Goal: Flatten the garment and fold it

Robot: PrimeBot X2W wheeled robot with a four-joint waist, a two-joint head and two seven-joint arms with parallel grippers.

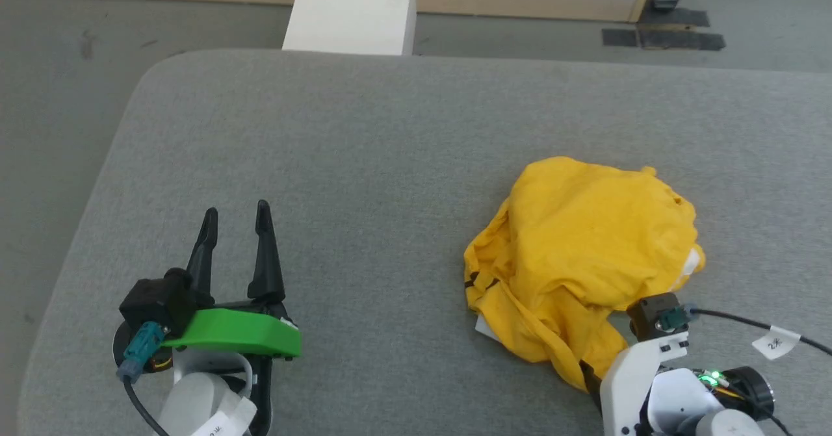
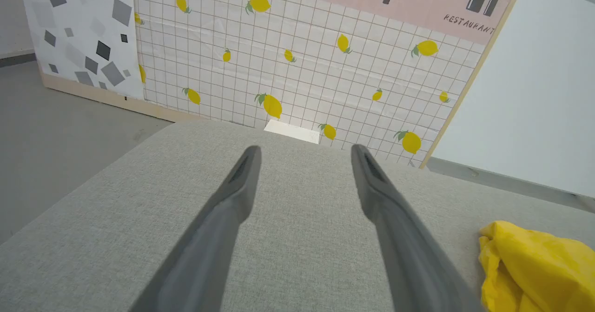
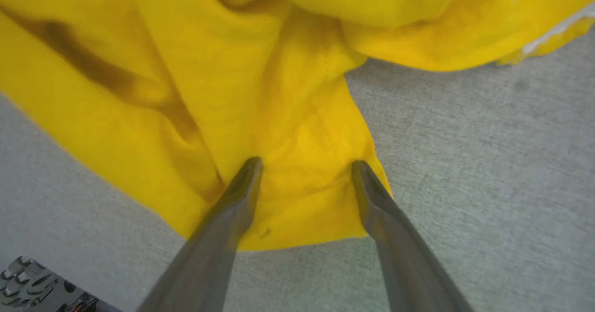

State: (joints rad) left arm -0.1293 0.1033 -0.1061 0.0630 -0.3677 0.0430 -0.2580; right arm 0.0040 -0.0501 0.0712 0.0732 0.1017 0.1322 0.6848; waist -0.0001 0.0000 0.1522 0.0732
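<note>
The garment [image 1: 578, 254] is a bright yellow T-shirt crumpled in a heap on the right of the grey table, with small white and black bits of print at its edges. Its edge also shows at the lower right of the left wrist view [image 2: 534, 265]. My right gripper [image 3: 304, 165] is open, its two fingers spread over a near flap of the garment [image 3: 302, 130], tips above or on the cloth. In the head view the right wrist's white housing [image 1: 650, 371] sits at the heap's near edge. My left gripper [image 1: 235, 218] is open, empty, over bare table to the left.
The grey cloth-covered table [image 1: 364, 163] has a rounded far-left corner and drops to a grey floor on the left. A white block [image 1: 351, 10] stands behind the far edge. A lemon-print wall panel [image 2: 302, 61] lies beyond. A tagged black cable [image 1: 760, 325] trails from the right wrist.
</note>
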